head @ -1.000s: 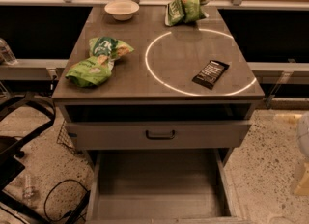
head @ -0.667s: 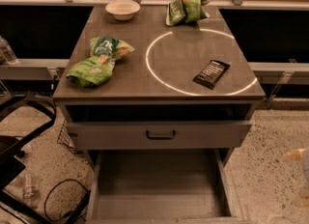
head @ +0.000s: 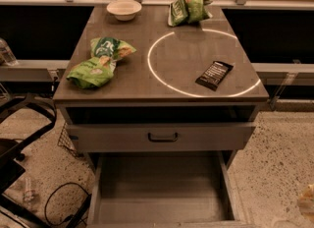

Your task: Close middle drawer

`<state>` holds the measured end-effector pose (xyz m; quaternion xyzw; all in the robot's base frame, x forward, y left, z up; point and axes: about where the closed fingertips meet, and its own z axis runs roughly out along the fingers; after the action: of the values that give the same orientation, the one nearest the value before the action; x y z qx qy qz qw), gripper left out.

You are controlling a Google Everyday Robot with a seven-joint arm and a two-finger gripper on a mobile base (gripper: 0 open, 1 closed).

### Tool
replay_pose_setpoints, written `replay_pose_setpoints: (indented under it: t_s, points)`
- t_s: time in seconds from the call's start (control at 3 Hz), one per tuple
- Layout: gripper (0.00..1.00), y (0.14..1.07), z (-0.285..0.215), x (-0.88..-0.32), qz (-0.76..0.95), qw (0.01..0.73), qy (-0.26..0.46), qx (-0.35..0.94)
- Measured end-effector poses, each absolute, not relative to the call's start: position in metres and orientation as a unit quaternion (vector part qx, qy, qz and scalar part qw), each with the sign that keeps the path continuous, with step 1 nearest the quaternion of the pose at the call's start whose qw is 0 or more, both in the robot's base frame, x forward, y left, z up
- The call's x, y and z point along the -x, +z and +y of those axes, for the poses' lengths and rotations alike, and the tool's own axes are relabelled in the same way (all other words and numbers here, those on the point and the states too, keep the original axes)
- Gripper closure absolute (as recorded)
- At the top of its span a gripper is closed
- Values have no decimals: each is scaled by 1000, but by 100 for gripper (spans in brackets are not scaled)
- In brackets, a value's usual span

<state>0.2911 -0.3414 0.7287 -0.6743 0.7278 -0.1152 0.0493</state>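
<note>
A pale, blurred sliver of the gripper (head: pixel 307 204) shows at the lower right edge, low over the speckled floor (head: pixel 274 163) and well apart from the cabinet. It stands partly open and is closing, but I cannot tell whether it has hold of anything. The middle drawer (head: pixel 157 187), a long flat-bottomed tray of dull grey metal, is pulled far out toward the camera, its front at the bottom edge, so a push there looks wanted. Above it a shallower drawer (head: pixel 113 137) with a dark bar handle (head: pixel 163 136) sits slightly out under the smooth top (head: pixel 147 87).
</note>
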Motion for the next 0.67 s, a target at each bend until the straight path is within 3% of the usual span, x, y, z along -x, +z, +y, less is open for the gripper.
replay_pose_setpoints:
  t_s: [0.33, 0.67]
  points:
    - [100, 729, -342, -290, 728, 49, -115, 674]
    - [100, 726, -337, -289, 728, 43, -132, 672]
